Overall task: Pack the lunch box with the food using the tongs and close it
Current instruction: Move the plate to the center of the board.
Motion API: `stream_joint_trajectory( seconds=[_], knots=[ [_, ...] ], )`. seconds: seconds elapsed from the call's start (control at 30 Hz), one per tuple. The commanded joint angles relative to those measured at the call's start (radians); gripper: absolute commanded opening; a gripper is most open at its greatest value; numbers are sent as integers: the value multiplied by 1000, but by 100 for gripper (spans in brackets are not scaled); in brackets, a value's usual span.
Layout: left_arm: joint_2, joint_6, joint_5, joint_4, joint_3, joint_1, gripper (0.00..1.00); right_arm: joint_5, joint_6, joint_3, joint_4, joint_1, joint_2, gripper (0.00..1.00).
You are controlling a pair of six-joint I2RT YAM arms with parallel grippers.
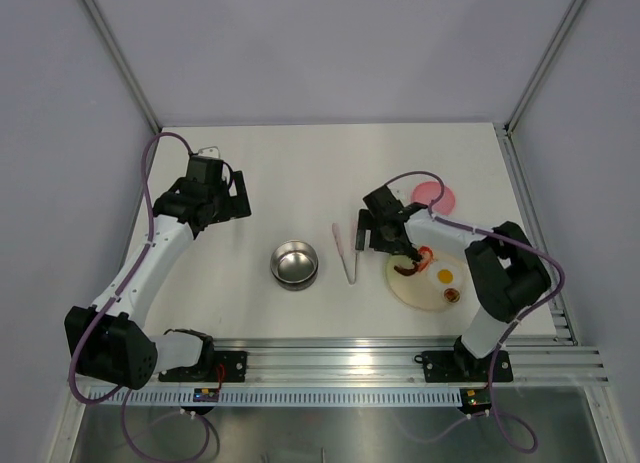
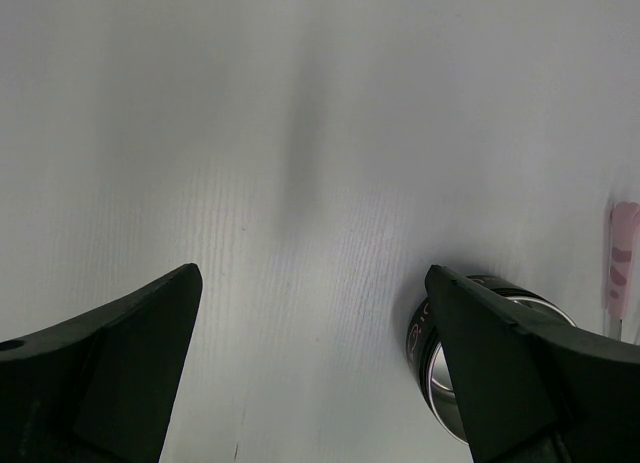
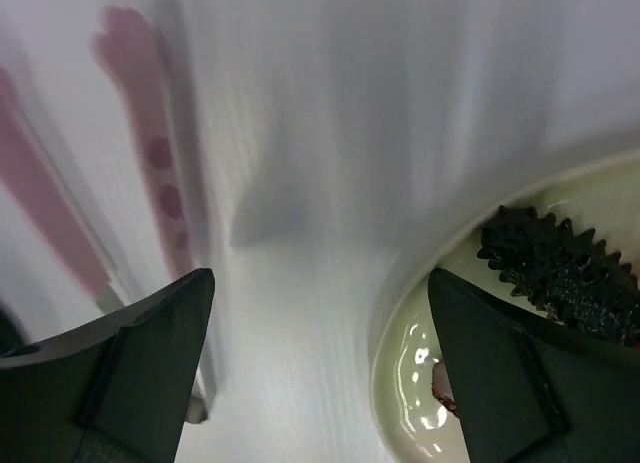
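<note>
Right gripper (image 3: 320, 283) hangs wide open w/ nothing in it, low between the tongs (image 1: 346, 251) and the cream plate (image 1: 420, 301), prob. to take the tongs. They lie flat beside the lunch box (image 1: 294, 264). Food (image 1: 444, 276) sits on the plate. Left gripper (image 2: 312, 283) is open too, empty.

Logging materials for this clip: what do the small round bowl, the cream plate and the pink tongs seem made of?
Bowl: likely polished steel, grey with mirror-like reflections. Plate: glossy cream, bright highlights in the right wrist view; ceramic or hard plastic, unclear. Tongs: thin metal arms with matte pale pink grips, probably plastic or silicone.
</note>
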Motion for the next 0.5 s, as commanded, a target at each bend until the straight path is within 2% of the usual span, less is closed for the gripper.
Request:
stream_joint_trajectory(
  seconds=[0.0,0.1,0.23,0.37,0.47],
  knots=[
    [-1,-7,-11,24,33,-3,99,-166,-10,104,136,5,128,95],
    [8,-4,-19,16,42,-3,99,-217,-10,208,131,8,214,94],
    [8,1,-28,8,48,-3,99,-235,-35,309,102,28,227,94],
    [2,2,-34,8,39,-5,99,-234,-38,309,84,34,132,94],
    [9,1,-33,11,36,-3,99,-176,-30,251,55,35,5,94]
  ],
)
